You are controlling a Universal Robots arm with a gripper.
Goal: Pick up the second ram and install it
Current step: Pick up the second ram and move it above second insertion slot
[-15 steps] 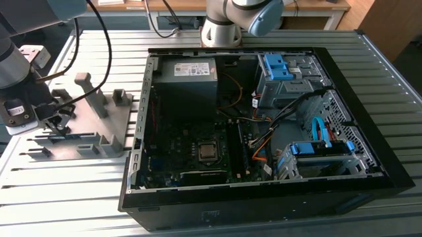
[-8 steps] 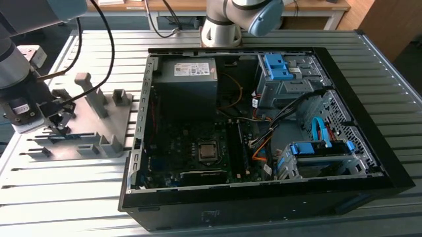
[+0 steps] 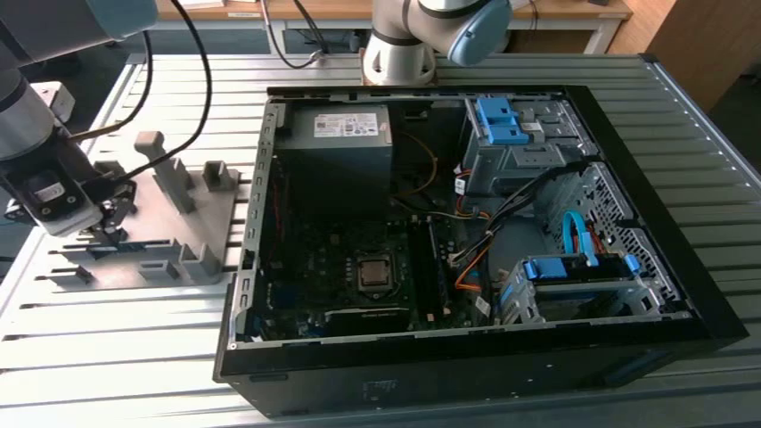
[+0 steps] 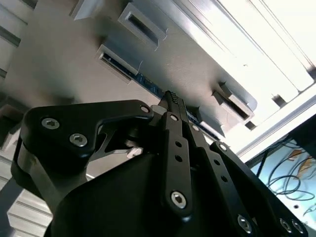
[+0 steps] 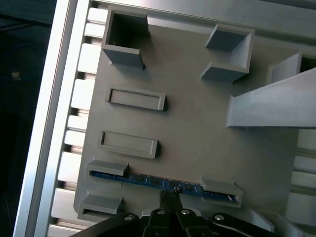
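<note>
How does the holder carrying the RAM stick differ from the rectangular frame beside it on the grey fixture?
The RAM holder carries the RAM stick standing on edge, while the rectangular frame is empty. The RAM holder is two separate end blocks with a gap between them, while the rectangular frame is one closed outline. Both are grey, rise from the same grey fixture, and run parallel.
</note>
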